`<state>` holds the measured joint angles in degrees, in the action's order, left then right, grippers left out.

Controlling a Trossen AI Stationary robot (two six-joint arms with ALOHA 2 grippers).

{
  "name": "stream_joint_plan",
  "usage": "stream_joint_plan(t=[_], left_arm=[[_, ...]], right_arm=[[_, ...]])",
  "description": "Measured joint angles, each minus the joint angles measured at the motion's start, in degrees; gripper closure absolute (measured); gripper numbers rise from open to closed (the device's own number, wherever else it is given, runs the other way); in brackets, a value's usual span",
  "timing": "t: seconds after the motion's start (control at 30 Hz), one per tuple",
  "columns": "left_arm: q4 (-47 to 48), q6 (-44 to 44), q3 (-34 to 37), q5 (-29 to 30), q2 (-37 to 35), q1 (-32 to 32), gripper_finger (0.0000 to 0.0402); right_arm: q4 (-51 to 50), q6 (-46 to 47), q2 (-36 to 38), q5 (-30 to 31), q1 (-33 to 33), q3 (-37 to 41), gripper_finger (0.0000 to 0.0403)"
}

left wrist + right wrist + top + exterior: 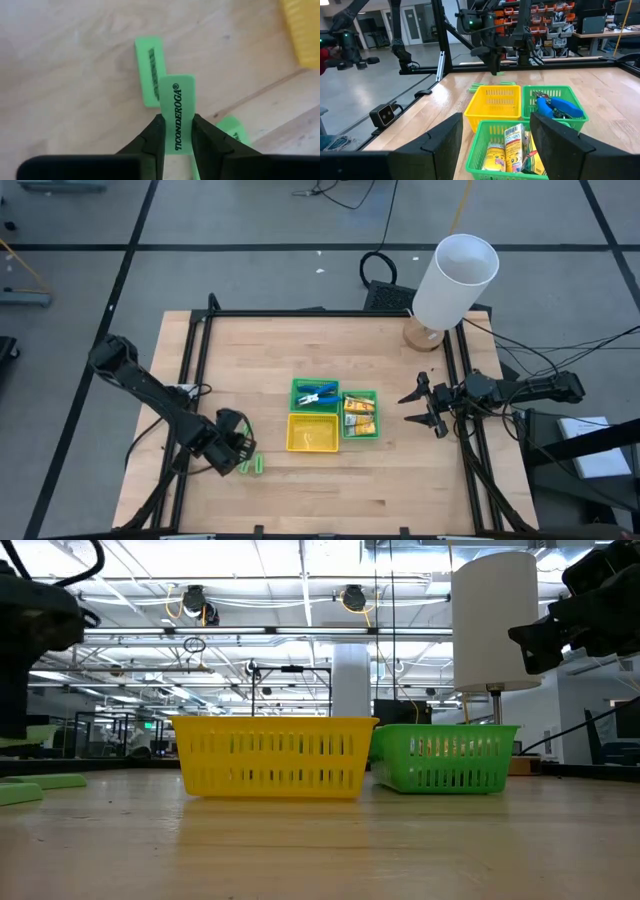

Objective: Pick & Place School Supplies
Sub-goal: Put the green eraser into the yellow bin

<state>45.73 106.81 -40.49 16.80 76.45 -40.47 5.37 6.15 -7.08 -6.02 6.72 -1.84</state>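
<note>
My left gripper (178,125) is shut on a light-green stick (177,97) printed with dark letters, near the table's front left (240,452). Three more green sticks (150,70) (235,129) lie flat on the wood below it, and they also show as sticks on the table (251,467). Blue-handled pliers (318,393) lie in a green tray. Yellow-orange packets (359,415) fill a second green tray. My right gripper (425,405) waits open at the table's right side, touching nothing. My left gripper pinches the green stick by its two long edges (170,127) between its two fingers (152,137). The fingers come steeply from above and lie along the stick, whose free end sticks out past the fingertips. The stick (497,73) hangs clear of the table.
A yellow tray (312,435) stands just right of the left gripper, in front of the green tray with the pliers. A big white cylinder (455,280) on a wooden foot stands at the far right. A black frame (195,360) runs around the table's edges.
</note>
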Motion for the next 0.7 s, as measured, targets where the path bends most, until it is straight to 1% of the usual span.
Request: stream_joint_plan(t=[0.1, 0.2, 0.5, 0.6, 0.7], left_arm=[[-1.2, -1.6, 0.0, 3.5, -0.8, 0.0, 0.0331], [-4.2, -4.8, 0.0, 7.8, -1.6, 0.0, 0.0325], [-16.6, -20.0, -0.1, 22.1, -3.7, 0.1, 0.0328], [-23.6, -28.9, -0.1, 26.0, -3.8, 0.7, 0.0322], [-32.6, -42.9, -0.1, 28.8, -3.8, 1.8, 0.0325]], right_arm=[[0.0, 0.0, 0.0, 0.0, 0.0, 0.0, 0.0177], [0.0, 0.0, 0.0, 0.0, 0.0, 0.0, 0.0177], [0.0, 0.0, 0.0, 0.0, 0.0, 0.0, 0.0177], [0.0, 0.0, 0.0, 0.0, 0.0, 0.0, 0.0177], [0.0, 0.0, 0.0, 0.0, 0.0, 0.0, 0.0177]])
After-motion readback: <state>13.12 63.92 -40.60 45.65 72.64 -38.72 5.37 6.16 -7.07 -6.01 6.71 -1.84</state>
